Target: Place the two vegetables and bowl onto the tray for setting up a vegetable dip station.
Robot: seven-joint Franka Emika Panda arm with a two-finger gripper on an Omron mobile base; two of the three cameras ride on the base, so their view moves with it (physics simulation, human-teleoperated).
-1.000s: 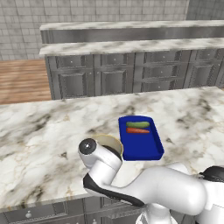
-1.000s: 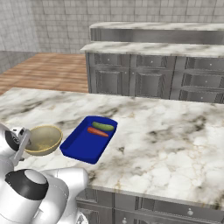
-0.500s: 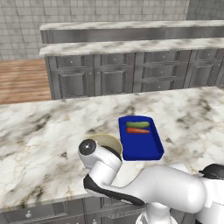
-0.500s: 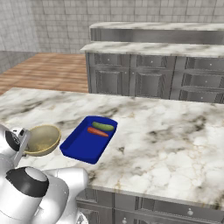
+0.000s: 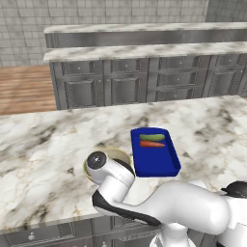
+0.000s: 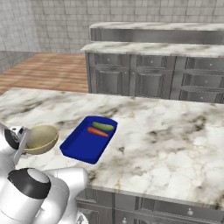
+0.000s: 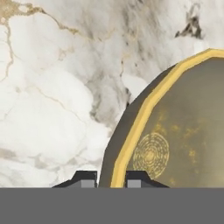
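Closed since a second ago, tool (image 7: pixel 110 179) pinches bowl (image 6: pixel 41 139) rim beside tray (image 6: pixel 83 144) holding cucumber (image 6: pixel 103 126), carrot (image 6: pixel 97 132).

The jaws have closed on the rim of the bowl (image 7: pixel 175 131) since a second ago.

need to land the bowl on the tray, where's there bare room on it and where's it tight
The near half of the tray is bare blue floor, bordered by its front rim and side rims. The far end is crowded: the cucumber and carrot lie side by side there. The bowl, its rim between the gripper fingers, sits on the counter just off the tray's side.
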